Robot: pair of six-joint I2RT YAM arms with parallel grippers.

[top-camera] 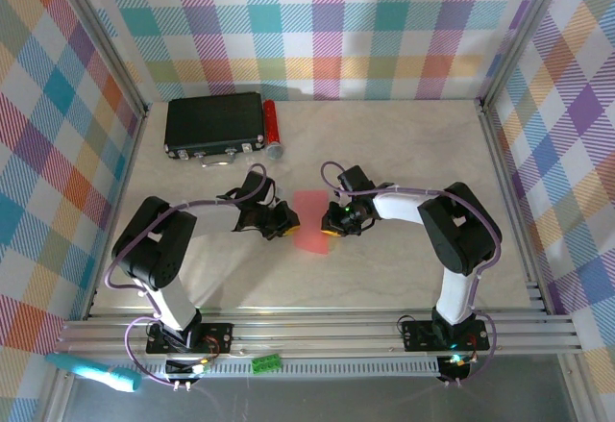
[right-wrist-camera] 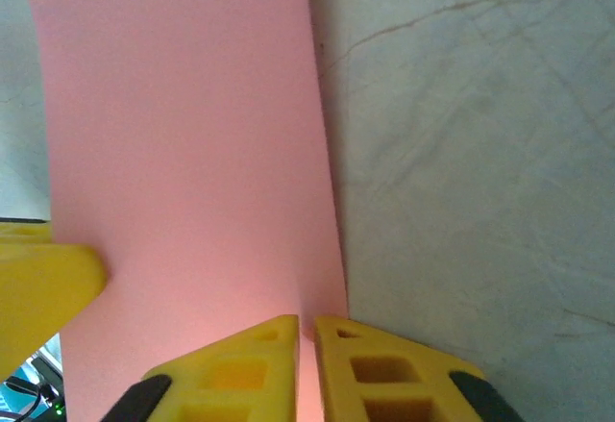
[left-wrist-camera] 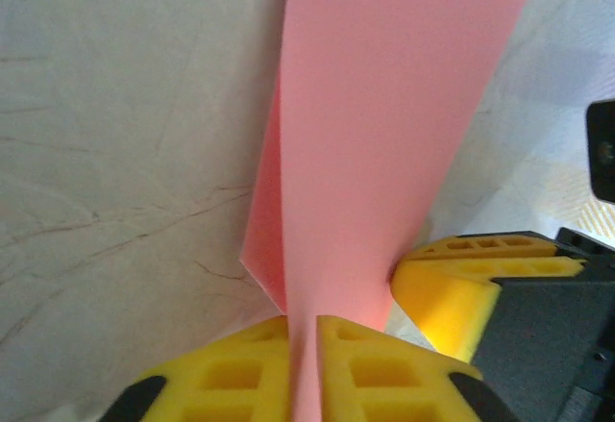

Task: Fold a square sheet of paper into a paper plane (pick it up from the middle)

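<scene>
Enclosed robotics lab test cell: marble-patterned tabletop (top-camera: 404, 153) fenced by aluminium rails (top-camera: 317, 331), walled with multicoloured plaid panels (top-camera: 317, 28); left arm (top-camera: 154, 244) and right arm (top-camera: 459, 230) bolted side by side at near edge, purple cables (top-camera: 207, 203) looping over them.

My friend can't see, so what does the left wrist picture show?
Pink paper stands pinched in the yellow left end effector at the bottom. The right end effector's yellow finger meets the paper's right side, over a pale marbled table.
</scene>
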